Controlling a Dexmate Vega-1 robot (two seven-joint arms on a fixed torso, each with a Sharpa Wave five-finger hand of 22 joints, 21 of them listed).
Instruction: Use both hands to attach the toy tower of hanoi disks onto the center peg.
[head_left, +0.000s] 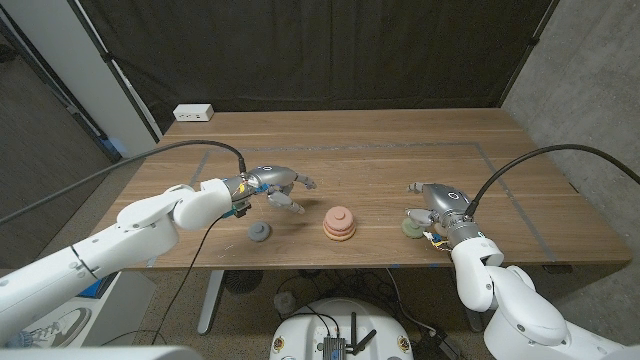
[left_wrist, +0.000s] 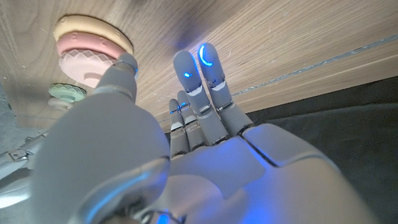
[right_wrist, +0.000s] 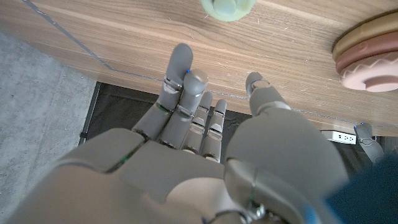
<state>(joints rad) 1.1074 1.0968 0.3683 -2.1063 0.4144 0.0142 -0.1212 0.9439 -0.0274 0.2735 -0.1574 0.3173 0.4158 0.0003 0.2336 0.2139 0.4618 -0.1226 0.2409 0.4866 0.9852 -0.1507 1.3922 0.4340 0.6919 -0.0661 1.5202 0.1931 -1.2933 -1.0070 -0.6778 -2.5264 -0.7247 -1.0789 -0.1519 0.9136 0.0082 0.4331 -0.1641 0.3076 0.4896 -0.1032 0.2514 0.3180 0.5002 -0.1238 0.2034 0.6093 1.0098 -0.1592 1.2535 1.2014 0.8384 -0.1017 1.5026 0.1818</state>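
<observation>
Bare wood (head_left: 400, 170) (wide) beyond stacked disks (head_left: 339, 224).

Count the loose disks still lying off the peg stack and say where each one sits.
2. A grey disk lies near the table's front edge, just left of the stack. A green disk lies to the stack's right, beside the right hand; that hand might hide another.

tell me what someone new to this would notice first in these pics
Probably the stack of pink and tan disks near the table's front edge, midway between the two arms. Next, the two loose disks: a grey disk left of the stack, below the left hand, which hovers with fingers spread, and a pale green disk right of it, beside the right hand.
</observation>
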